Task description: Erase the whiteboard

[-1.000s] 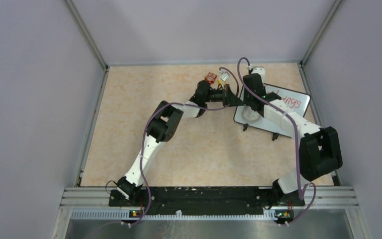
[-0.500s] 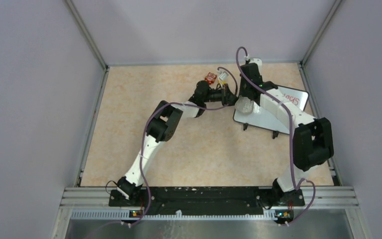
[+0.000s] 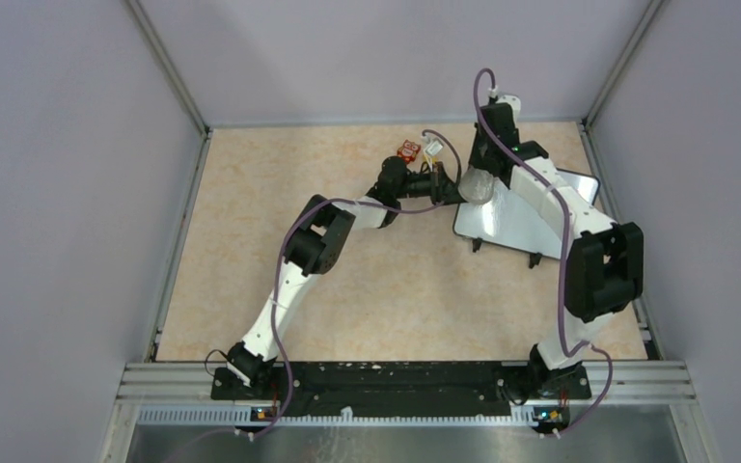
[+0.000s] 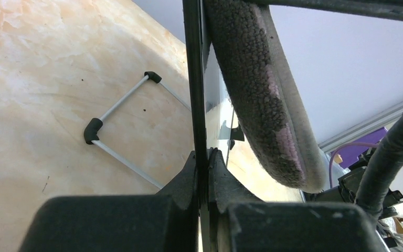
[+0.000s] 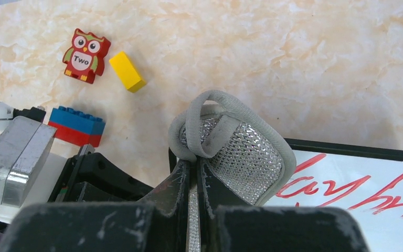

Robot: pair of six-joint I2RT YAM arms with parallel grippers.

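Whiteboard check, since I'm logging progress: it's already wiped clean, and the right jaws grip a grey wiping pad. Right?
Not clean: the right wrist view shows red handwriting on the whiteboard. The right jaws do grip a grey wiping pad.

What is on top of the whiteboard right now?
Red handwriting is on the whiteboard, and the right hand holds a grey cloth over its corner. From above, the right arm covers much of it, so the writing cannot be seen.

Whiteboard [image 3: 490, 226]: right part hidden under my right arm [image 3: 552, 207], top view.
Red writing [image 5: 346, 191]: cut off at lower right edge; unreadable.
Pad [image 5: 241, 152]: base hidden behind my right pincer [image 5: 191, 172].
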